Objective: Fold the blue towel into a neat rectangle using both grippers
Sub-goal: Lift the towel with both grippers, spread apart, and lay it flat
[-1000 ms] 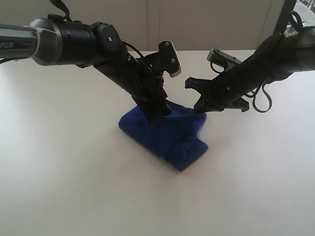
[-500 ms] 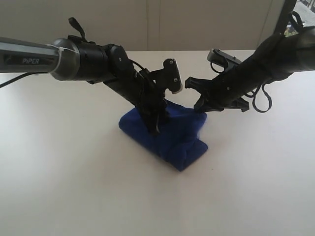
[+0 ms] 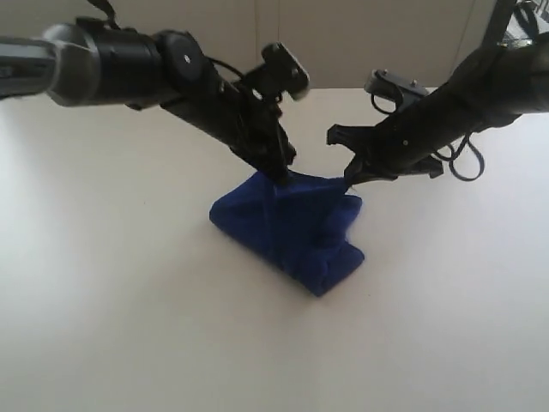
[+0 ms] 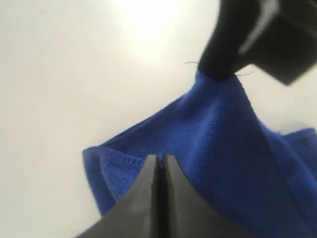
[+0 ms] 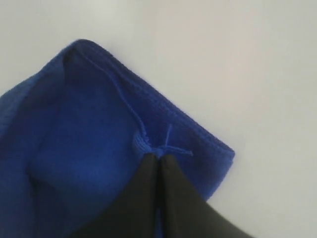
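The blue towel (image 3: 292,227) lies bunched in the middle of the white table, its two upper corners pulled up off the surface. My left gripper (image 3: 281,176) is shut on the towel's left raised corner; in the left wrist view its jaws (image 4: 159,157) pinch the cloth (image 4: 218,144) beside the stitched hem. At the right raised corner my right gripper (image 3: 349,182) is shut on the towel too. The right wrist view has the jaws (image 5: 157,156) clamped on a corner with loose thread, the towel (image 5: 84,129) hanging below.
A bare white table (image 3: 129,300) surrounds the towel on all sides. A pale wall (image 3: 343,43) runs behind the table's far edge. Both arms slant in from the upper corners and meet close together above the cloth.
My left gripper went from open, pressed down into the towel, to shut on its corner, and has lifted it a little. The right gripper stayed shut and barely moved.
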Robot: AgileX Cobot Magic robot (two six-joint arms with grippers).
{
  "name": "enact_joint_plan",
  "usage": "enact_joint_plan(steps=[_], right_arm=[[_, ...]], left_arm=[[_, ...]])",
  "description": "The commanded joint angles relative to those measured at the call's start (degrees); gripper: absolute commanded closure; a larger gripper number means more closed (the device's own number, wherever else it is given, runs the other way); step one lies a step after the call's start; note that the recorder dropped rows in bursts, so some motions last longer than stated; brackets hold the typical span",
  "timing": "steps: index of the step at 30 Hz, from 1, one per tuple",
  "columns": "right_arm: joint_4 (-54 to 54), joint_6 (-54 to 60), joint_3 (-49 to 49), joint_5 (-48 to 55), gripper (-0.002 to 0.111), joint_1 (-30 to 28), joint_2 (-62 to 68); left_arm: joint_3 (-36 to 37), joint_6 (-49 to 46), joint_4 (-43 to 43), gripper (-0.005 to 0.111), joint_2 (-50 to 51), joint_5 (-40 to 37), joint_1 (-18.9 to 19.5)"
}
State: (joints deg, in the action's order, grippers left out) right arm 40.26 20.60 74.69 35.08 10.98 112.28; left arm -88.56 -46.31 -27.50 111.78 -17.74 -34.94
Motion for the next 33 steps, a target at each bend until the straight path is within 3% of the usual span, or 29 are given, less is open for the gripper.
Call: enact_joint_plan(steps=[1, 5, 8, 9, 11, 14, 21, 25, 31, 33], right_arm=[[-8.02, 0.51, -0.12, 3.20, 0.108, -0.24, -9.84], [-27.70, -7.79, -1.33, 12.81, 0.108, -0.24, -27.19], [-33.99, -10.07, -4.51, 17.25, 0.108, -0.24, -37.19], [-37.01, -11.74, -6.44, 19.96, 0.108, -0.24, -42.45], [-39.95, -14.54, -8.67, 22.78, 0.108, -0.24, -49.67], [-40.26, -15.46, -10.41, 24.50, 0.108, -0.24, -56.23], [-40.98, -16.48, -11.25, 34.42, 0.108, -0.14, -71.44], [-43.93, -18.33, -11.25, 34.88, 0.108, -0.14, -79.06], [-56.98, -29.43, -12.14, 34.88, 0.108, -0.14, -80.03], [-59.17, -31.30, -13.87, 34.88, 0.108, -0.14, -76.87]], left_arm=[[-0.14, 16.95, -0.76, 0.107, -9.37, -10.31, 4.27], [-0.14, 19.32, 0.34, 0.107, -26.06, -32.19, 10.32], [-0.14, 25.11, 9.48, 0.107, -35.63, -36.21, 12.83], [-0.04, 30.72, 16.91, 0.107, -40.46, -38.00, 14.11], [-0.04, 36.46, 21.66, 0.107, -46.41, -42.33, 15.50], [-0.04, 37.63, 21.93, 0.107, -51.65, -46.47, 15.60], [5.16, 45.15, 27.50, 0.107, -65.20, -50.68, 15.60], [9.79, 49.78, 33.76, 0.107, -72.06, -52.23, 15.60], [17.88, 57.42, 40.20, 0.107, -75.67, -52.23, 15.60], [22.47, 60.33, 43.06, 0.107, -73.88, -48.92, 15.60]])
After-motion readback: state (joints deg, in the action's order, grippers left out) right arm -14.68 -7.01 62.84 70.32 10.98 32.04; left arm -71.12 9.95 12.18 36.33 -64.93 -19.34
